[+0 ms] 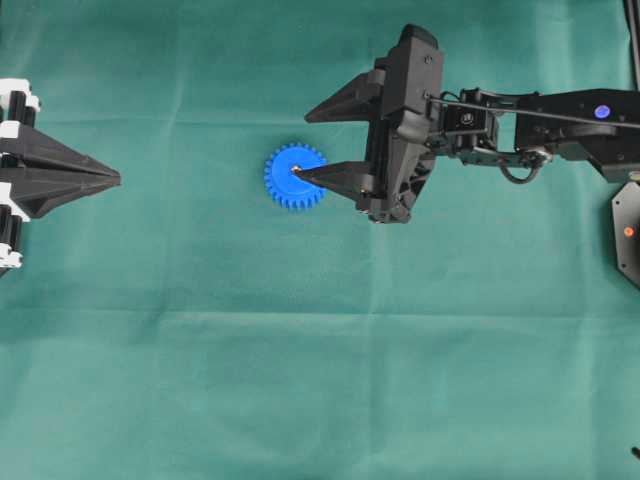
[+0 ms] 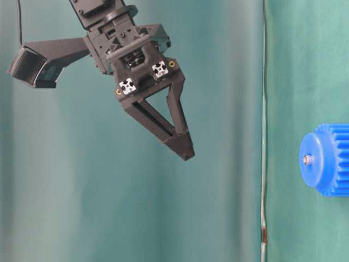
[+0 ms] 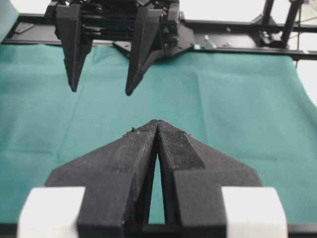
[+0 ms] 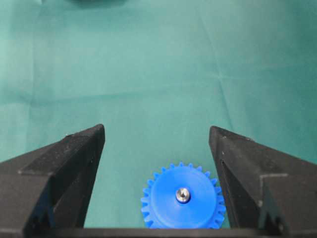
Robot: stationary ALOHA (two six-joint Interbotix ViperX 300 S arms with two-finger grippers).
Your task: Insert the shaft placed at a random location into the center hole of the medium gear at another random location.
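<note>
The blue medium gear (image 1: 290,188) lies flat on the green cloth. The silvery shaft (image 4: 183,195) stands upright in the middle of its hub and fills the center hole, so the hole itself is hidden. My right gripper (image 1: 302,147) is open and empty, hovering over the gear. In the right wrist view the gear (image 4: 171,208) sits between its wide-apart fingers, and the gripper (image 4: 156,130) touches neither gear nor shaft. My left gripper (image 1: 117,180) is shut and empty at the far left, well away from the gear. The table-level view shows the gear (image 2: 327,159) with the shaft's end (image 2: 308,159).
Green cloth (image 1: 300,380) covers the whole table. A black fixture with an orange dot (image 1: 628,232) sits at the right edge. In the left wrist view my left gripper (image 3: 157,124) points toward the open right gripper (image 3: 101,90) and the black frame rail (image 3: 237,27) behind it.
</note>
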